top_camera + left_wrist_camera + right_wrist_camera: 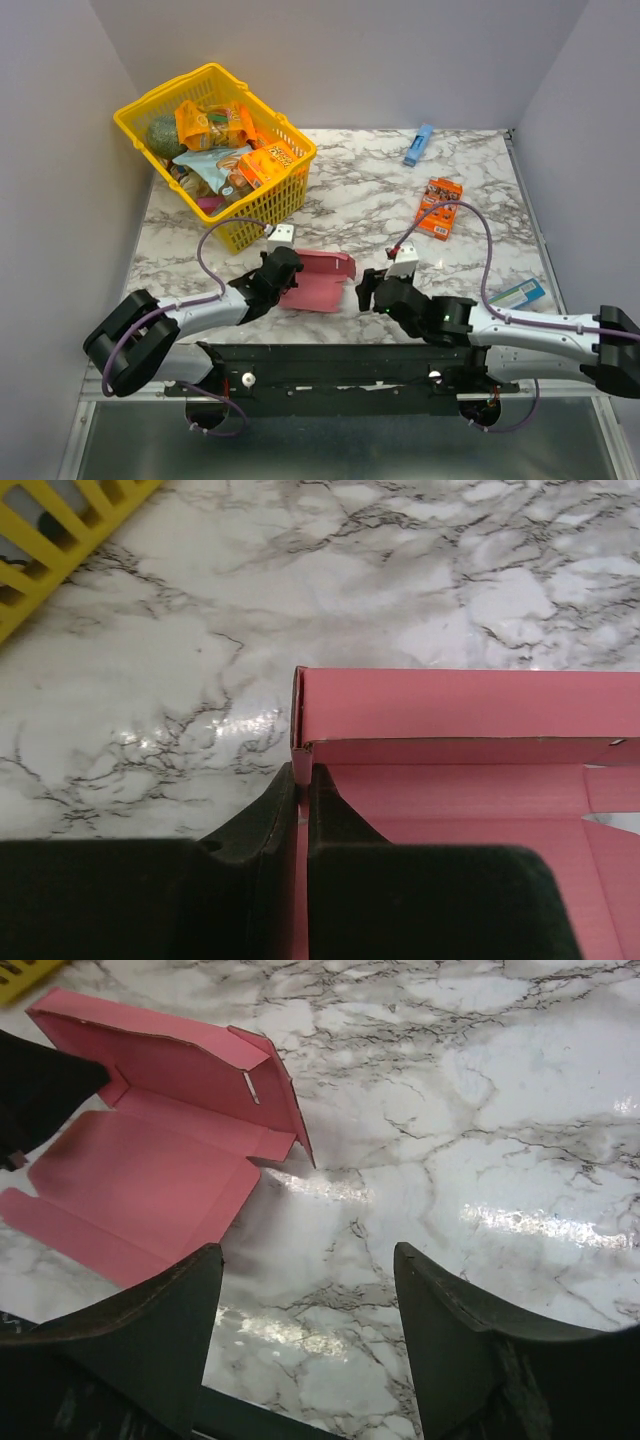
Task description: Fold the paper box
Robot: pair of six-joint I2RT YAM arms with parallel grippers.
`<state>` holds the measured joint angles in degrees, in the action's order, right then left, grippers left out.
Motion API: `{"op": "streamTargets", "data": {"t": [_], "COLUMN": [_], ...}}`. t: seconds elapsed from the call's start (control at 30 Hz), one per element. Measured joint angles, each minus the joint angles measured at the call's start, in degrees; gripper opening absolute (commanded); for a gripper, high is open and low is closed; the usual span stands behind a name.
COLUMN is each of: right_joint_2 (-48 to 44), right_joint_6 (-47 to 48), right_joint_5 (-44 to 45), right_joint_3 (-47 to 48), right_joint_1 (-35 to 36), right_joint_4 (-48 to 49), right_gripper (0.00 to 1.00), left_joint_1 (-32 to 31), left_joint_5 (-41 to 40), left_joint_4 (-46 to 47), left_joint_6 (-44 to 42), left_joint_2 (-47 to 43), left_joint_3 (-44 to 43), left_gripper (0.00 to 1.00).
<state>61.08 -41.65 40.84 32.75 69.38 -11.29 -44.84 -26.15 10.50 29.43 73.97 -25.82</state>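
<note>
The pink paper box point(318, 280) lies partly folded on the marble table, its far wall standing up. My left gripper point(281, 272) is shut on the box's left side flap; in the left wrist view the black fingers point(300, 785) pinch the pink card edge point(302, 750), and the box's floor and back wall point(460, 715) spread to the right. My right gripper point(368, 291) is open and empty just right of the box. In the right wrist view its gripper point(308, 1265) hovers over bare marble, with the box point(150, 1160) at upper left.
A yellow basket point(145, 105) of snack packs stands at the back left. An orange printed snack box point(440, 207) and a slim blue box point(418, 144) lie at the back right. A teal and white pack point(518, 293) lies near the right arm.
</note>
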Motion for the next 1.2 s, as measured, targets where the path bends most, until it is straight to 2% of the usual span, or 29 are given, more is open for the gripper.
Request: {"op": "streamTargets", "data": {"t": [0.07, 0.23, 0.4, 0.53, 0.7, 0.9, 1.2], "right_joint_2": [-3.34, -7.63, -1.44, 5.33, 12.17, 15.80, 17.77], "right_joint_6": [-2.12, -6.49, -8.33, -8.92, -9.90, -10.82, -10.75], "right_joint_5": [-0.46, -6.75, -18.62, -29.00, -37.16, -41.18, -40.28], "right_joint_3": [0.85, 4.92, 10.62, 12.98, 14.40, 14.88, 15.52], "right_joint_1": [0.00, -2.80, -12.17, -18.25, -20.79, -21.14, -21.51], "right_joint_4": [-2.56, -5.22, -3.30, -0.37, 1.86, 4.68, 5.99], "right_gripper": [0.84, 0.80, 0.75, 0.67, 0.61, 0.57, 0.56], "left_joint_1": [-0.02, -0.94, -3.93, -5.99, -7.08, -7.45, -7.69], "left_joint_5": [-2.01, -6.40, -9.40, -11.04, -12.28, -13.35, -14.51], "left_joint_4": [-0.02, 2.36, 6.29, 8.79, 10.23, 11.13, 11.41], "left_joint_6": [-0.28, -2.82, -4.79, -5.22, -5.20, -5.18, -5.18], "left_joint_2": [0.22, 0.33, 0.33, 0.42, 1.18, 1.16, 0.50], "left_joint_3": [0.00, 1.18, 3.96, 4.63, 4.87, 5.49, 6.14], "left_gripper": [0.00, 0.00, 0.00, 0.00, 0.00, 0.00, 0.00]}}
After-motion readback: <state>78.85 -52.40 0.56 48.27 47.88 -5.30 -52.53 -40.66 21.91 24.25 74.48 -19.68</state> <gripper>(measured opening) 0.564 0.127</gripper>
